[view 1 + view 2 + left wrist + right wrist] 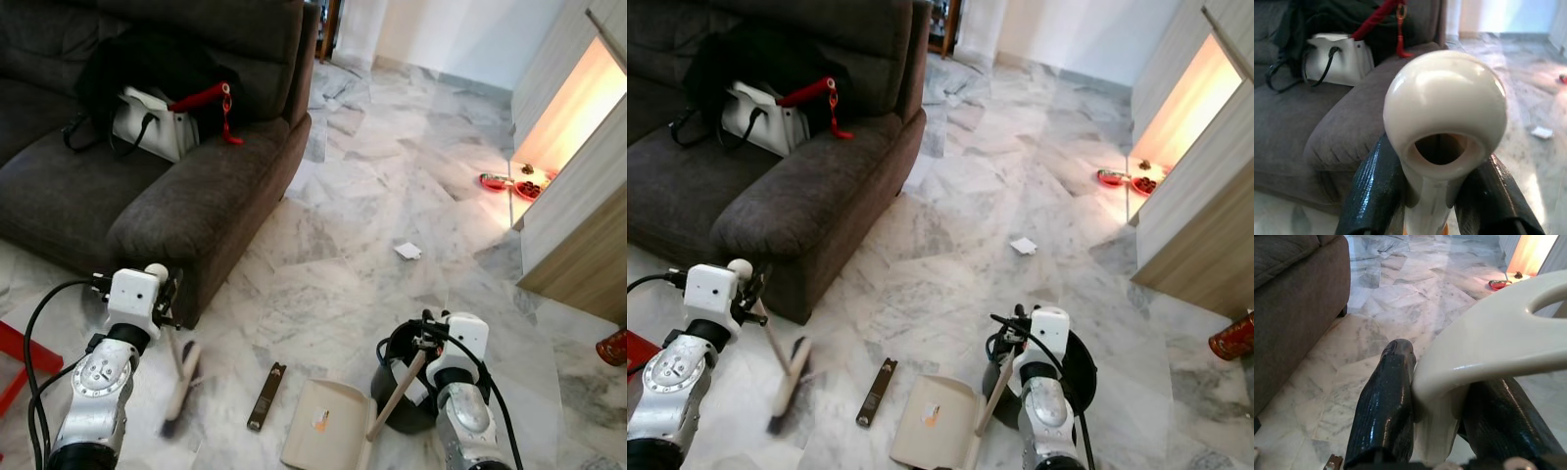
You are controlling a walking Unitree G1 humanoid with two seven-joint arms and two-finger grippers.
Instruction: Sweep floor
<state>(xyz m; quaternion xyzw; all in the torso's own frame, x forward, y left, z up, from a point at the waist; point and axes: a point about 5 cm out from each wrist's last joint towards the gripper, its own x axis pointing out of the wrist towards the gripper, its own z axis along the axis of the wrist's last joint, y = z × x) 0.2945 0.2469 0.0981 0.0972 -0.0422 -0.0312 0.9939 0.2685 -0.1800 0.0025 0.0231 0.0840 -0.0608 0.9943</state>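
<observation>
A: What does the left gripper [1437, 196] hold?

B: It is closed on the cream handle of the broom [180, 377]. In the left wrist view the two black fingers [1374, 191] press on both sides of the handle, just under its round end with a hole. The brush head is down on the marble floor [392, 186], close to the front corner of the sofa [147, 196], and it looks blurred.

A: And the right gripper [1442, 416]?

B: It is clenched on the handle of the dustpan [328, 423]. The right wrist view shows a black finger on each side of the cream loop of the handle. The pan lies flat on the floor between the two arms, its stick leaning up toward the right arm.

A: Where is the dirt?

B: A small white scrap of paper [408, 251] lies on the floor well ahead of the dustpan, in the open area. A thin dark flat piece [266, 396] lies between the broom head and the dustpan; I cannot tell what it is.

A: What else is around?

B: A black round bin [404, 384] stands just beside the right arm, behind the dustpan stick. On the sofa there is a white bag [157, 122] with a red strap, and dark cloth behind it. At the right, a lit opening in a wooden cabinet [578, 186] has red dishes [509, 183] on the floor in front.
</observation>
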